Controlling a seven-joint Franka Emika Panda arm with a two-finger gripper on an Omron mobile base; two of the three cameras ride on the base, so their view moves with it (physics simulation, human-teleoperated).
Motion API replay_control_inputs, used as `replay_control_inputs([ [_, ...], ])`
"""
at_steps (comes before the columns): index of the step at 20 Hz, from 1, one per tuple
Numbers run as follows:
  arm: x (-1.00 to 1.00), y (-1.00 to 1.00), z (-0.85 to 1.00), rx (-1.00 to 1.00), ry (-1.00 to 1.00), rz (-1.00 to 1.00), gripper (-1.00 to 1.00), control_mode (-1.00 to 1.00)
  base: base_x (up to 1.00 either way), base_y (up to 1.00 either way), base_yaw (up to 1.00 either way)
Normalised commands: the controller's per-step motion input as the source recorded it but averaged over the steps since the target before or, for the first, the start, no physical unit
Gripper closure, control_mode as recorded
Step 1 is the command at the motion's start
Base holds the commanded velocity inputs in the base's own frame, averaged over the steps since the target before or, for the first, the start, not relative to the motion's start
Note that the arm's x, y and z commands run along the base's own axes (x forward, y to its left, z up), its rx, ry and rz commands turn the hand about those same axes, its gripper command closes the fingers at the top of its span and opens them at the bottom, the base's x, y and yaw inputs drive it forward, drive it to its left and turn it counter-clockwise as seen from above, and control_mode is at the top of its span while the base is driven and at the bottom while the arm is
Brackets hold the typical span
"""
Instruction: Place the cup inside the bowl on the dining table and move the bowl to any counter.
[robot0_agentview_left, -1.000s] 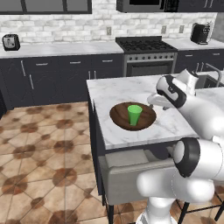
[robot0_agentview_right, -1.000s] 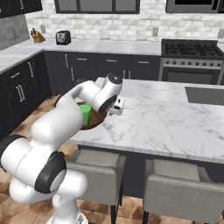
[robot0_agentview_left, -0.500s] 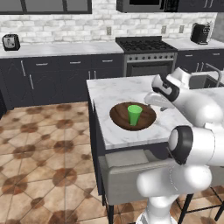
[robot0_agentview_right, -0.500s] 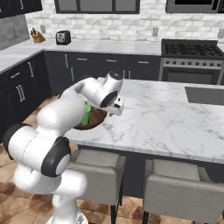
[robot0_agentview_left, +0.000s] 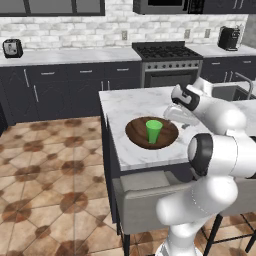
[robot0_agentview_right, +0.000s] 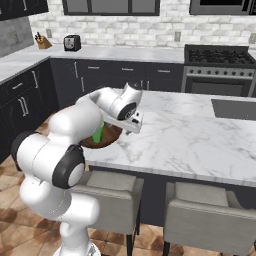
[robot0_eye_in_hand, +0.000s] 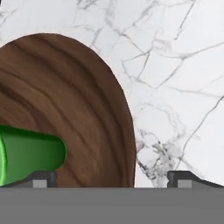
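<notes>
- Two grey stools stand at the near edge of the dining table, closest to the base cameras.
- The dining table carries the bowl near its left end, as seen in the left base view.
- The cup stands upright inside the bowl, rim up, roughly at the bowl's centre.
- The gripper hangs low over the table at the bowl's right rim. In the hand view one finger lies over the bowl next to the cup, and the other sits over bare marble; the bowl's rim runs between them.
- The fingers are spread wide apart and grasp nothing. No contact with the bowl or the cup can be confirmed.
- In the right base view the arm covers most of the bowl; a slice of green cup and brown rim shows behind it.
- Beyond the table, the counter runs along the back wall, with a stove set into it.
- A toaster sits on the counter's left end.
</notes>
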Motion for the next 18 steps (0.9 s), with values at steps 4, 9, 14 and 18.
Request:
replay_control_inputs([
  [4, 0.03, 0.00, -0.27, 0.01, 0.00, 0.00, -1.00, -1.00, 0.00, 0.00, 0.00],
  [9, 0.09, -0.01, -0.20, 0.02, 0.00, 0.00, -1.00, -1.00, 0.00, 0.00, 0.00],
  [14, 0.04, 0.00, -0.01, 0.09, 0.00, 0.00, -1.00, -1.00, 0.00, 0.00, 0.00],
  [18, 0.07, -0.02, 0.00, 0.09, 0.00, 0.00, -1.00, -1.00, 0.00, 0.00, 0.00],
])
